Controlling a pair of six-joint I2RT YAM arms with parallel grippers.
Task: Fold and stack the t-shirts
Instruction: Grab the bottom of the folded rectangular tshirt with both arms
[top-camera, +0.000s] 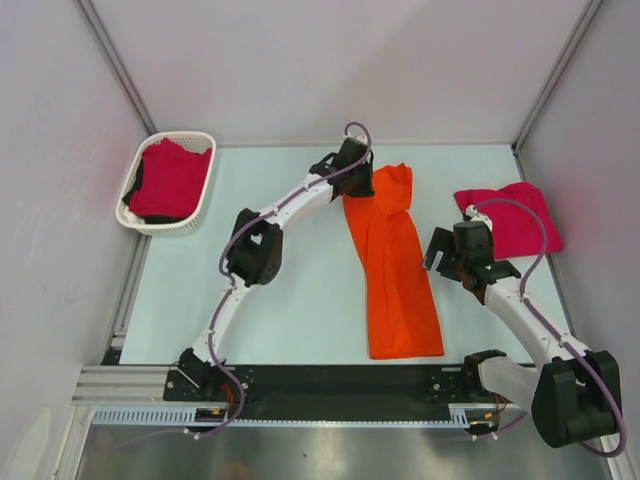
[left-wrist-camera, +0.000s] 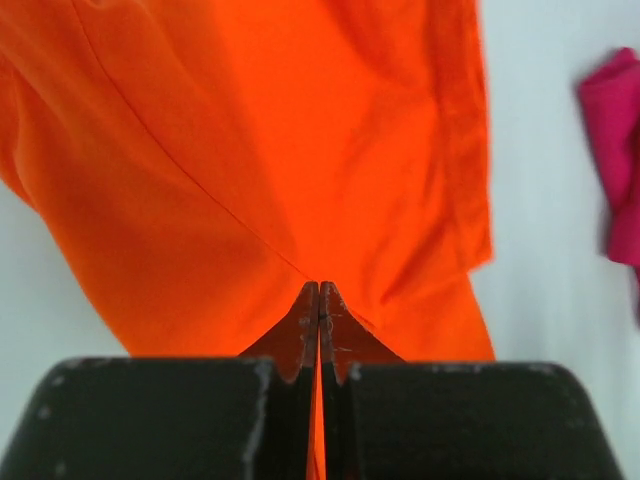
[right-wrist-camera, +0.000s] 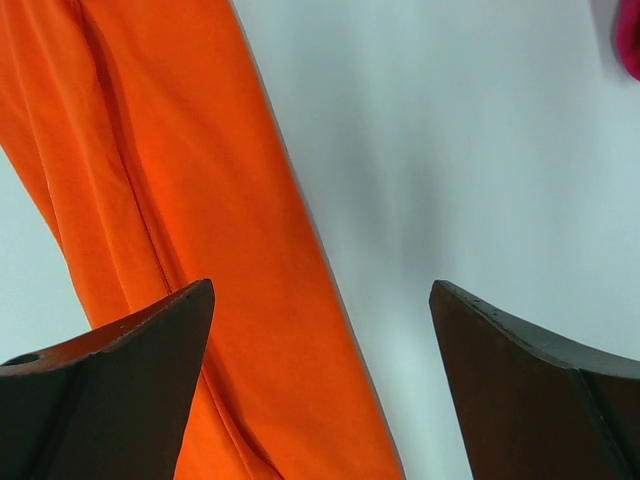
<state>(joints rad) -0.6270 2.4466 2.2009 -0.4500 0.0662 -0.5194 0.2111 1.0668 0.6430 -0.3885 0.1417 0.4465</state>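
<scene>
A bright orange t-shirt (top-camera: 398, 270) lies as a long narrow strip down the middle of the table. My left gripper (top-camera: 358, 186) is at the strip's far left corner; in the left wrist view it (left-wrist-camera: 320, 288) is shut on the orange cloth (left-wrist-camera: 300, 150), which shows between its jaws. My right gripper (top-camera: 438, 262) hovers open and empty just right of the strip; its wrist view (right-wrist-camera: 320, 290) shows the shirt's right edge (right-wrist-camera: 170, 180) between the fingers. A folded crimson-pink t-shirt (top-camera: 512, 218) lies at the far right, also showing in both wrist views (left-wrist-camera: 615, 150) (right-wrist-camera: 630, 40).
A white lattice basket (top-camera: 200, 205) at the far left holds another crimson-pink shirt (top-camera: 168, 180). Grey walls close in on three sides. The black rail (top-camera: 330, 380) with the arm bases runs along the near edge.
</scene>
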